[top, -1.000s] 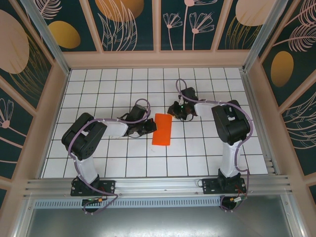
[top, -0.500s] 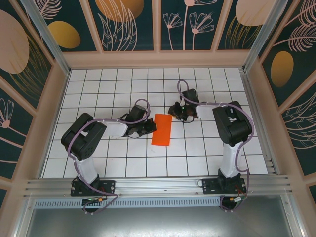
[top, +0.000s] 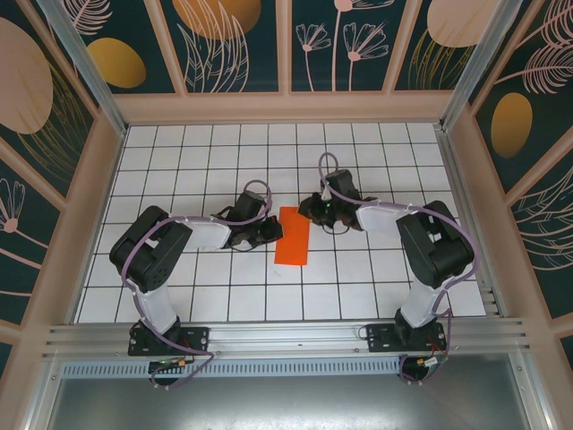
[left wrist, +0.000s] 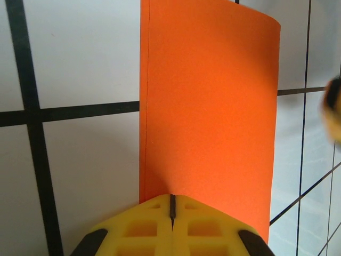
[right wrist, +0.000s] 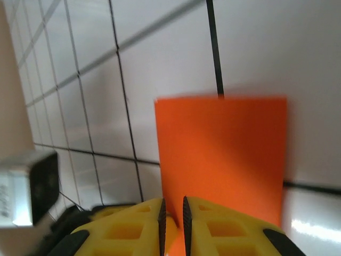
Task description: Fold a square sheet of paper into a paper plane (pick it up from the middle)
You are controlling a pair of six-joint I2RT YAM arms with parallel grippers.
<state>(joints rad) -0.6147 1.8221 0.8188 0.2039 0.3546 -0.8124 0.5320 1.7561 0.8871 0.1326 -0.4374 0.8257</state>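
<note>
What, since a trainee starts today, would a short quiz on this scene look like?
1. True or false: the orange paper is already a pointed dart.
2. The left gripper is: A) wide open, B) shut, with its tips at the paper's edge, C) holding the paper up in the air.
3. In the top view, near which corner of the paper does the right gripper sit?
Key: 1 false, it lies as a flat rectangle. 2 B. 3 the far right corner.

White-tiled table [top: 179, 161] with dark grid lines, enclosed by teal walls [top: 148, 36] bearing golden discs and pale leaf outlines; metal rail [top: 286, 336] along the bottom.
</note>
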